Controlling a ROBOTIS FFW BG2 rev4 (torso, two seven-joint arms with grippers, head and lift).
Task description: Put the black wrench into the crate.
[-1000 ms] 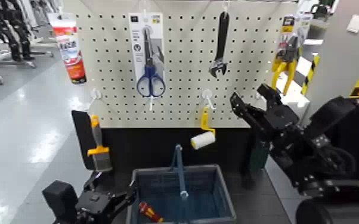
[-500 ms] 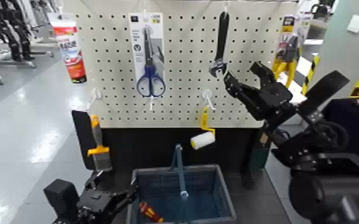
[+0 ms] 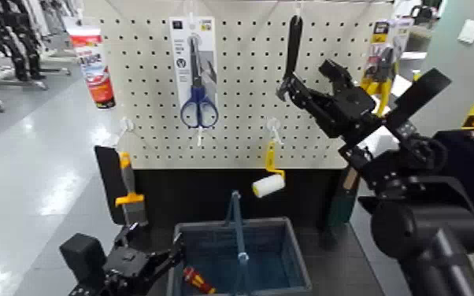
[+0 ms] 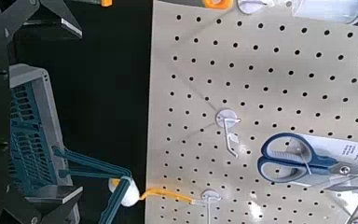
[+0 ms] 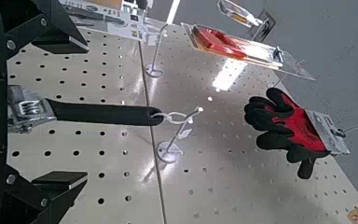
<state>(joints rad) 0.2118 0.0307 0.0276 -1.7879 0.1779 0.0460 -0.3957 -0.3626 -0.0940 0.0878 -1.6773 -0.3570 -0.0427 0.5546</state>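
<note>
The black wrench (image 3: 294, 47) hangs upright from a hook at the top of the pegboard (image 3: 240, 94), its curved head pointing down. The right end effector (image 3: 305, 75) is up at that head, and its fingers stand wide apart — one on each side of the wrench in the right wrist view, not clenched on it.

The left end effector (image 3: 159, 242) is low, beside the left side of the crate (image 3: 299, 256). It is released too, with its fingers spread and nothing between them.

The crate sits below the pegboard, its thin handle raised above the rim. A red and yellow item (image 3: 198, 281) lies inside, toward the left side in the head view.

Also on the board, the blue-handled scissors (image 3: 198, 110) hang on their card to the left of the wrench, with a red and white tube (image 3: 93, 67) farther left. The yellow-handled pliers (image 3: 379, 75) hang to the right, partly behind the right end effector's arm. Lower down are a small paint roller (image 3: 268, 186) and an orange-handled tool (image 3: 131, 189). Red and black gloves (image 5: 289, 129) show in the right wrist view.
</note>
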